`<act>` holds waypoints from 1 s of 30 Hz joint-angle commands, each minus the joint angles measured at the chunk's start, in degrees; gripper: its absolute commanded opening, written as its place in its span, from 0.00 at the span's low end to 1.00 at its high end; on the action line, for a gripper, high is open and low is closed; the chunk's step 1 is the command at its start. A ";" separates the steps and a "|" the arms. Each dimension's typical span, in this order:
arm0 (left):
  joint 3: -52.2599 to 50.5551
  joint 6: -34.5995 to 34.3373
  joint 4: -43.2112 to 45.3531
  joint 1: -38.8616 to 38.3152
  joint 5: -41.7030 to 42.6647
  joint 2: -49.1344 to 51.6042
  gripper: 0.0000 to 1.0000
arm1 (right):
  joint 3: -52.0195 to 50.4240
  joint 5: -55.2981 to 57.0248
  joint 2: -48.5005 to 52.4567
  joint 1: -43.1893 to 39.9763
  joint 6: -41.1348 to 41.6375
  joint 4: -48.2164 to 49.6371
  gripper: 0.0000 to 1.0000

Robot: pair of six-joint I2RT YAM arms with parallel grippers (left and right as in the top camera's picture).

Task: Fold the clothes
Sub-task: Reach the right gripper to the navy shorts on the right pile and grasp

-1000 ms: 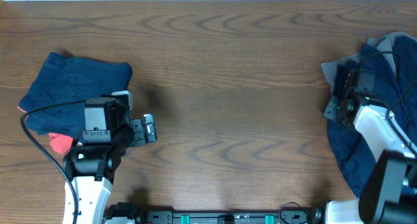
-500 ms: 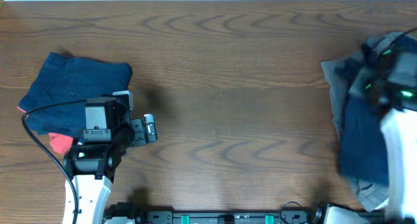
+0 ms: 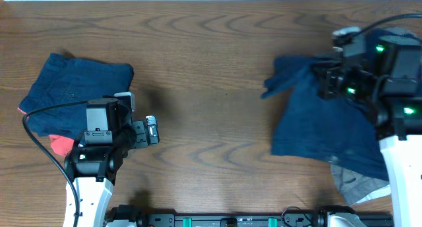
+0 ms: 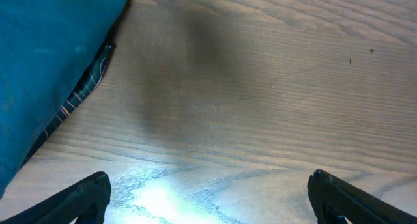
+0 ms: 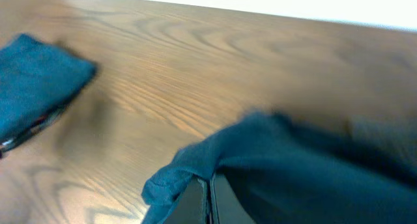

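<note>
Now your right gripper (image 5: 208, 188) pinches the navy shorts (image 3: 323, 125). They hang limp; take a corner. Left gripper (image 4: 208, 188) gapes empty.

- Loose navy garment (image 3: 316, 125): upper right part hidden under the right arm (image 3: 395, 95); smeared by blur in the right wrist view.
- Grey garment (image 3: 353, 184): mostly covered by the navy one, only parts at the lower edge and upper right showing.
- Coral-red piece (image 3: 60, 145): largely hidden beneath the folded navy shorts (image 3: 72, 88) and the left arm (image 3: 99, 151).
- Left hand (image 4: 212, 198): only the fingertips show, cut by the bottom edge.
- Right hand (image 5: 210, 188): fingers cropped at the bottom edge, tips buried in fabric.
</note>
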 commanded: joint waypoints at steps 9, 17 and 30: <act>0.94 -0.50 0.02 -0.11 0.11 0.13 0.98 | 0.42 -0.20 8.39 15.17 5.01 12.39 0.02; 0.94 -0.50 0.22 -0.11 0.13 0.15 0.98 | 0.42 -0.15 19.28 21.57 6.40 16.74 0.07; 0.76 -0.55 0.24 -0.13 15.37 0.85 0.98 | 0.44 33.03 14.08 10.08 19.12 -2.25 0.61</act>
